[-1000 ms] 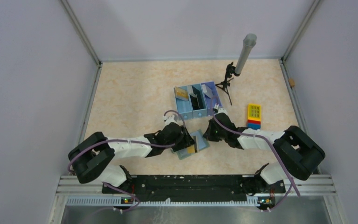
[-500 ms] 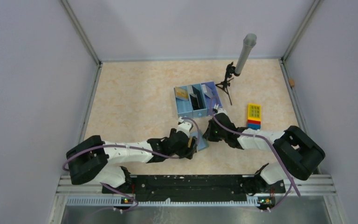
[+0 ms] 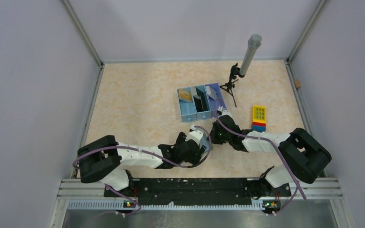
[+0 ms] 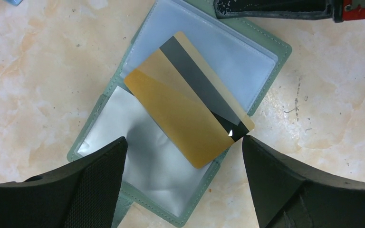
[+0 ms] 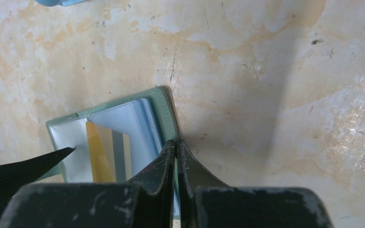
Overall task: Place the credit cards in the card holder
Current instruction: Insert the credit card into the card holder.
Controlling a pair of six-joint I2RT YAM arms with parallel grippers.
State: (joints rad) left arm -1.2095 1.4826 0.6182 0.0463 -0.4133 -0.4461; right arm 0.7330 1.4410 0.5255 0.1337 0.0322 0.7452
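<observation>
We see card holder [image 4: 145,164] open on desk [image 4: 28,71]. Gold card [image 4: 185,123] slants across both panels, dark stripe up. Print not legible, can't tell if corner is tucked in. Left end effector [image 4: 183,141] has fingers wide apart, gripping nothing. Right end effector [image 5: 177,147] has tips together at holder's edge. Top view: holder partly hidden under left wrist.

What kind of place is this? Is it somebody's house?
Probably a robot lab's test booth, not a house. A left arm and a right arm are bolted to a metal rail at the table edge, plain walls box the table in, and a small tripod stands at the back.
</observation>
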